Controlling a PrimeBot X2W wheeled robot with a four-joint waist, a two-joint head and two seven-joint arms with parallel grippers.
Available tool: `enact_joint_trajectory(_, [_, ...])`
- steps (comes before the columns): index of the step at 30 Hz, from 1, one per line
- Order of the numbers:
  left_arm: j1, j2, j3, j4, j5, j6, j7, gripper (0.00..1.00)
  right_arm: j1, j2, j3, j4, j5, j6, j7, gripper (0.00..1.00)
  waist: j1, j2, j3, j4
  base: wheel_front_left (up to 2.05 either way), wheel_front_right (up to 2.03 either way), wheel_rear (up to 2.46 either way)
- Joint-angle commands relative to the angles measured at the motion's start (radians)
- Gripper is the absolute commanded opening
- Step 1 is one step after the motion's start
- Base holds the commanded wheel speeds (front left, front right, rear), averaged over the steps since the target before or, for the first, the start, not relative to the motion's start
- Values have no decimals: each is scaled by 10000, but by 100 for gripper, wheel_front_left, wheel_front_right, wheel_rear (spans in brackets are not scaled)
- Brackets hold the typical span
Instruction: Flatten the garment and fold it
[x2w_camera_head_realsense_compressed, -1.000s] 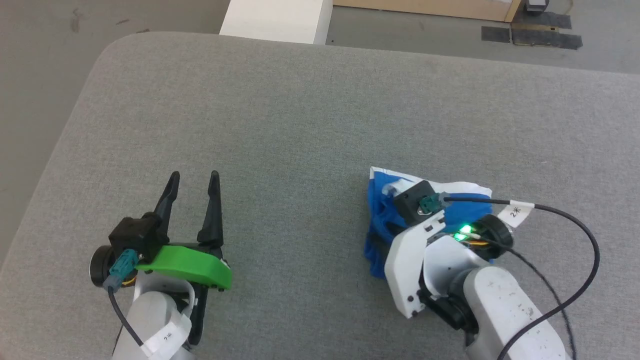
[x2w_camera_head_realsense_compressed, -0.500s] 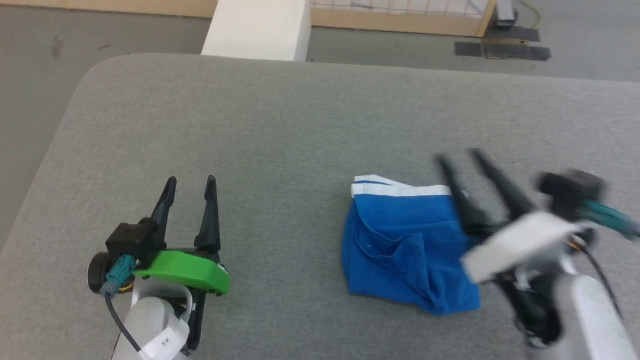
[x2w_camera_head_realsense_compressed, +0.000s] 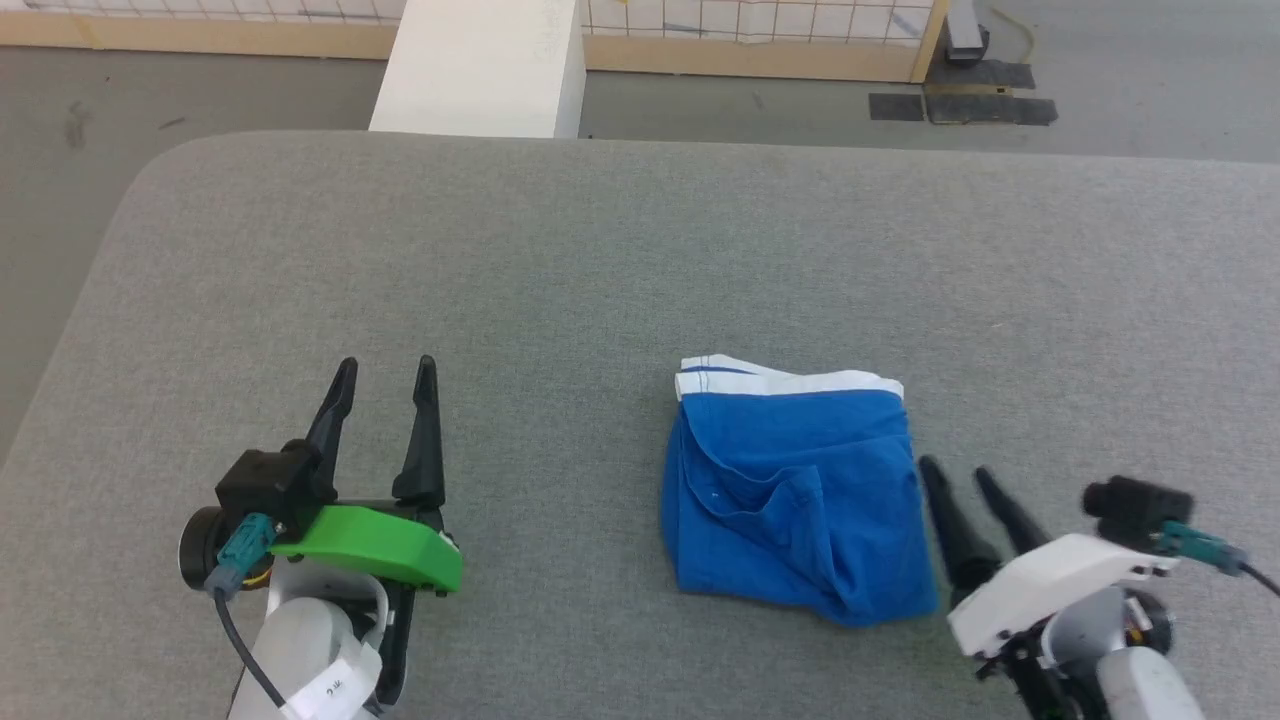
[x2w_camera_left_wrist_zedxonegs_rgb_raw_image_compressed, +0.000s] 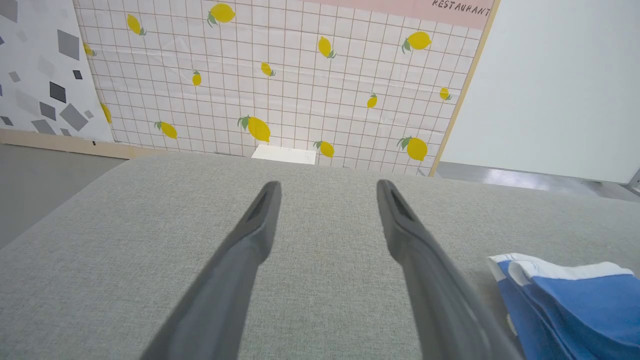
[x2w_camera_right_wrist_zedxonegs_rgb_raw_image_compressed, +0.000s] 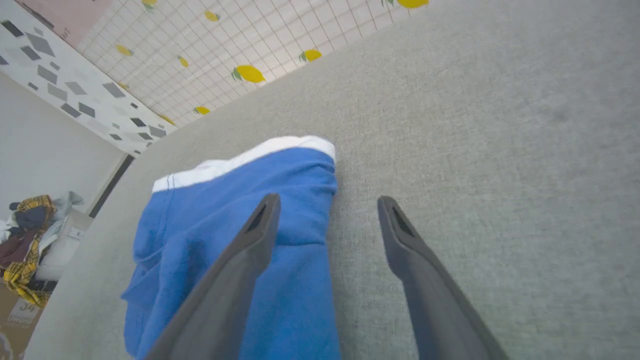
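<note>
The garment (x2w_camera_head_realsense_compressed: 795, 495), bright blue with a white band along its far edge, lies folded on the grey table (x2w_camera_head_realsense_compressed: 600, 260). In the left wrist view the garment (x2w_camera_left_wrist_zedxonegs_rgb_raw_image_compressed: 575, 300) sits at the lower right; in the right wrist view the garment (x2w_camera_right_wrist_zedxonegs_rgb_raw_image_compressed: 225, 225) lies under the left finger. My right gripper (x2w_camera_head_realsense_compressed: 957, 471) stands open just right of the garment's near right edge, holding nothing. My left gripper (x2w_camera_head_realsense_compressed: 385, 365) hangs open over bare table well to the left, empty. Both pairs of fingers appear spread in the wrist views, right gripper (x2w_camera_right_wrist_zedxonegs_rgb_raw_image_compressed: 327, 202) and left gripper (x2w_camera_left_wrist_zedxonegs_rgb_raw_image_compressed: 327, 187).
A white block (x2w_camera_head_realsense_compressed: 480, 65) stands beyond the table's far edge, with a tiled lemon-pattern wall (x2w_camera_left_wrist_zedxonegs_rgb_raw_image_compressed: 280, 75) behind it. A pile of clothes (x2w_camera_right_wrist_zedxonegs_rgb_raw_image_compressed: 25, 240) lies off the table at the left of the right wrist view.
My right gripper has let go of the garment and drawn back to its right, opening wide. The garment now lies flat and folded. The head camera has tilted; the left arm stayed put.
</note>
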Motion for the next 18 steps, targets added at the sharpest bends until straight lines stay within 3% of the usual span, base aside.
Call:
enact_joint_trajectory(1, [75,-42,-10,-9,-19,-68,-49,100,-224,11,150,234,154,-11,69,100,0,0,37,58,0,0,0])
enact_joint_trajectory(9, [47,-54,-93,55,-102,-68,-49,100,-818,11,1070,1620,73,-11,1114,100,0,0,135,288,0,0,0])
enact_joint_trajectory(10, [51,-55,-95,68,-115,-68,-49,100,-881,11,1152,1805,-122,-11,1440,87,0,0,137,312,0,0,0])
enact_joint_trajectory(11, [56,-56,-95,79,-123,-68,-49,100,-934,11,1171,1927,-357,-11,1673,52,0,0,136,329,0,0,0])
enact_joint_trajectory(12, [64,-58,-97,86,-131,-68,-49,100,-999,11,1182,2026,-719,-11,1940,38,0,0,137,350,0,0,0])
enact_joint_trajectory(14, [68,-60,-108,100,-149,-69,-49,100,-1084,11,1142,2037,-1367,-11,2321,0,0,0,141,382,0,0,0])
enact_joint_trajectory(18, [67,-64,-67,110,-168,-69,-49,100,-1212,11,1029,1548,-2778,-11,2782,0,0,0,150,341,0,0,0])
